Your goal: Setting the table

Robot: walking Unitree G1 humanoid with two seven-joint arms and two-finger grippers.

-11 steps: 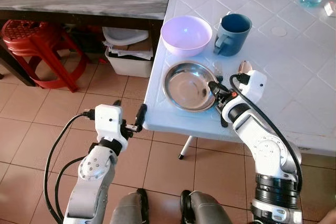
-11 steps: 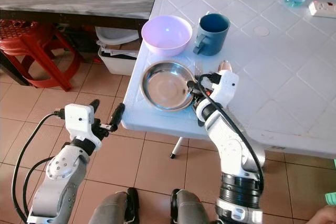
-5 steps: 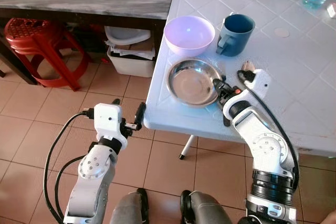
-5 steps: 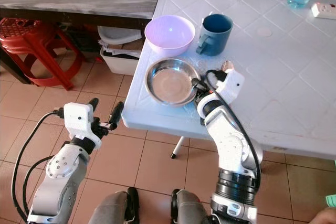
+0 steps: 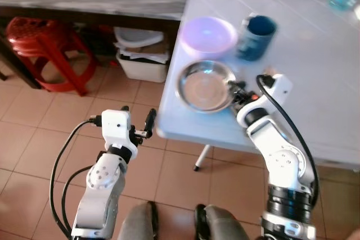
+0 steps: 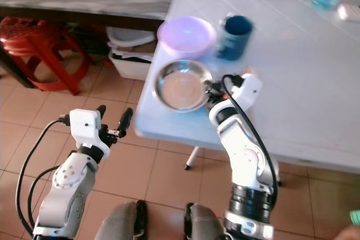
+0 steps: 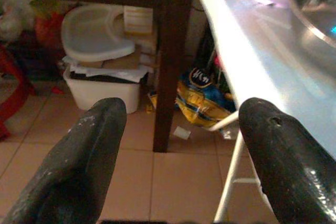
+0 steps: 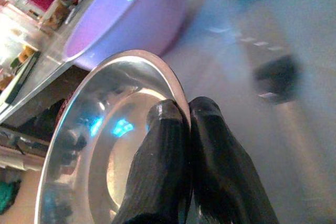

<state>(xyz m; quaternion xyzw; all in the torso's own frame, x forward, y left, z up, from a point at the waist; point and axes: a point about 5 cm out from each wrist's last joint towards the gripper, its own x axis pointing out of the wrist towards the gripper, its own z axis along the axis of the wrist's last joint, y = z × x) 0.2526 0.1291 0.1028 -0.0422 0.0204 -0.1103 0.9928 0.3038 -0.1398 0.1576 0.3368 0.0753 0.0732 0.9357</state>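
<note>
Left eye view: my right gripper [image 5: 232, 87] sits pinched on the right rim of the steel plate [image 5: 205, 86], which is held a little above the front-left corner of the white table [image 5: 315, 82], close to the front edge. Over the last second the plate has risen a little off the table with the gripper on it, and the whole picture has gone soft — the head is moving, so I don't read the shift of the stool [image 5: 42, 37] as anything real. The lilac bowl [image 5: 207, 34] and the blue mug [image 5: 256, 30] stand just behind the plate, bowl touching or nearly touching it; too blurred to say. Right eye view: same layout; my left gripper [image 6: 111, 117] hangs off the table's left edge over the floor tiles, fingers spread, holding nothing, unchanged. Left wrist view: fingers wide apart, table underside and a white bin [image 7: 100, 51] beyond. Right wrist view: both fingertips [image 8: 173, 129] closed tight together across the plate's rim, bowl right behind. My reading: the plate is being lifted, not dragged; the grip looks thin on a slick rim, so a slip is the risk. Placement is not finished.
</note>
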